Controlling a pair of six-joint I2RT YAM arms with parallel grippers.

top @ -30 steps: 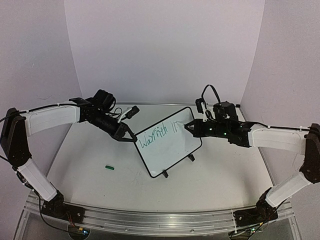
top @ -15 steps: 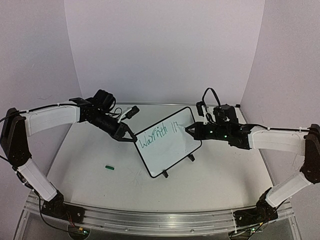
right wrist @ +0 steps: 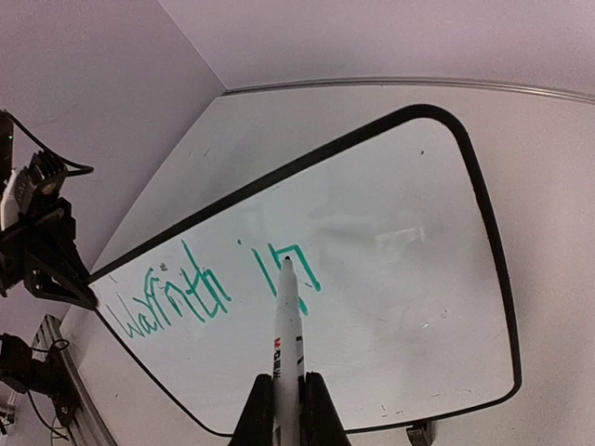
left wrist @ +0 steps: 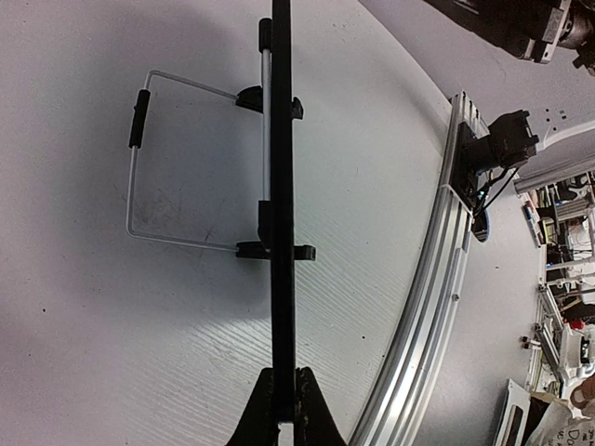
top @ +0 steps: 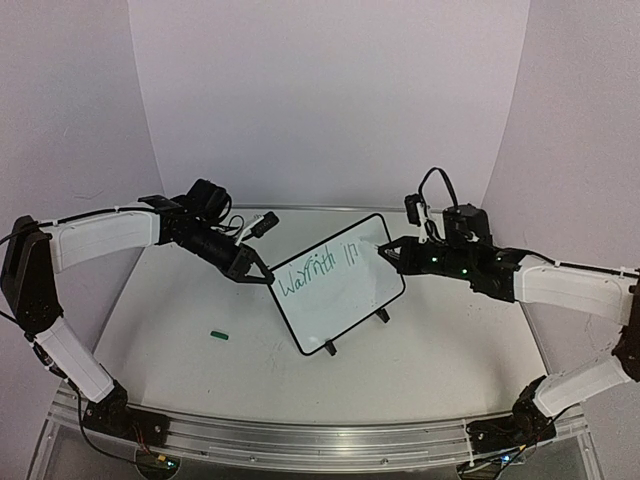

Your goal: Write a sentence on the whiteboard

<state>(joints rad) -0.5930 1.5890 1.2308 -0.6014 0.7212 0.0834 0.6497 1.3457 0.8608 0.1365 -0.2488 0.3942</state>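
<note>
The whiteboard (top: 340,290) stands tilted on the table, with green writing "Warmth" and a few more strokes across its face (right wrist: 400,232). My left gripper (top: 262,277) is shut on the board's left corner. The left wrist view shows the frame edge-on as a black bar (left wrist: 282,167) running into the gripper (left wrist: 282,379). My right gripper (top: 393,251) is shut on a white marker (right wrist: 287,325) by the board's upper right edge. The marker tip (right wrist: 286,264) points at the last green strokes. I cannot tell whether it touches.
A small green marker cap (top: 221,335) lies on the table left of the board. A wire stand (left wrist: 138,158) props the board from behind. An aluminium rail (top: 300,436) runs along the near table edge, and walls close in the back and sides.
My right arm has drawn back to the right with the marker. The last green strokes have gained a top bar. The left arm and board have not moved.
</note>
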